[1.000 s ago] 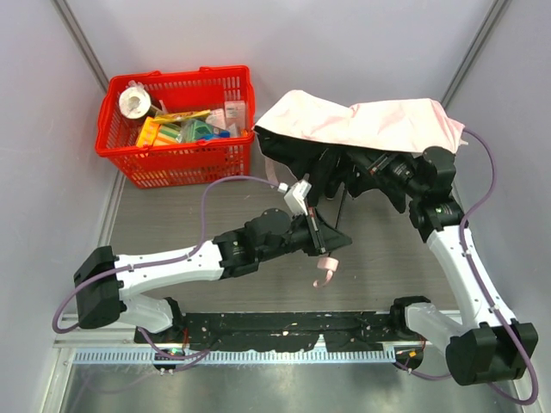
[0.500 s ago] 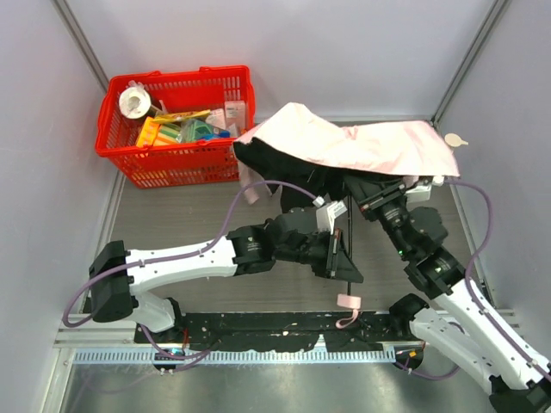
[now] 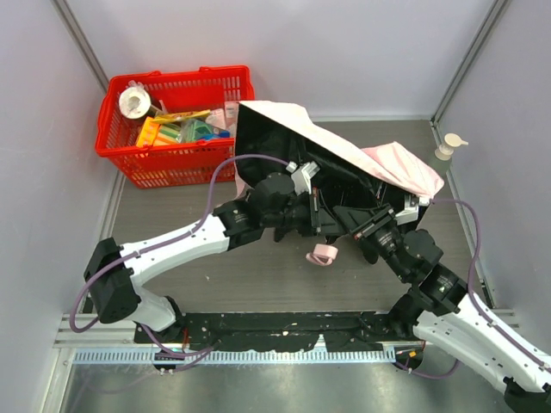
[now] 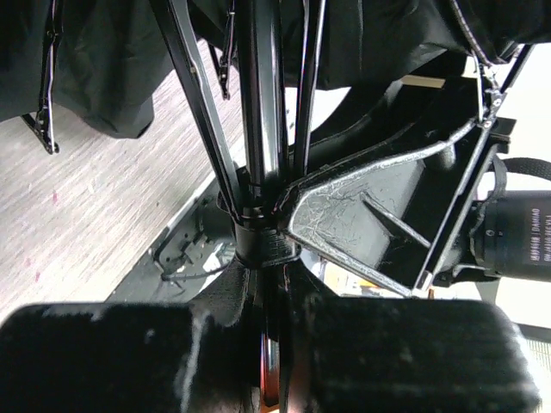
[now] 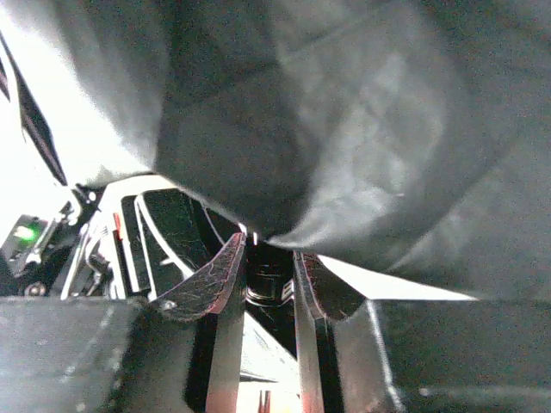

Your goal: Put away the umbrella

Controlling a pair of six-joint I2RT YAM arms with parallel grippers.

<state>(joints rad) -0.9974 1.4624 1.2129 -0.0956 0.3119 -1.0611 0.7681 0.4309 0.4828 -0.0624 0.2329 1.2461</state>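
Note:
The umbrella [image 3: 394,165] is half open at mid table, its pale pink fabric on top and its black underside facing the front. Its pink handle and strap [image 3: 323,255] hang below. My left gripper [image 3: 321,217] reaches under the canopy. In the left wrist view my left gripper [image 4: 271,297] is shut on the thin black shaft, just below the runner [image 4: 261,245] where the ribs meet. My right gripper [image 3: 372,228] comes in from the right. In the right wrist view my right gripper [image 5: 269,274] stands narrowly closed around a round black part of the umbrella [image 5: 267,280], under dark fabric [image 5: 344,129].
A red plastic basket [image 3: 176,165] full of small goods stands at the back left, close to the canopy's edge. A small pump bottle [image 3: 448,146] stands by the right wall. Grey walls close in both sides and the back.
The canopy has swung left and tipped up, uncovering the pump bottle. My left gripper barely moved, and the pink handle rose from the front edge towards mid table. My right arm moved further.

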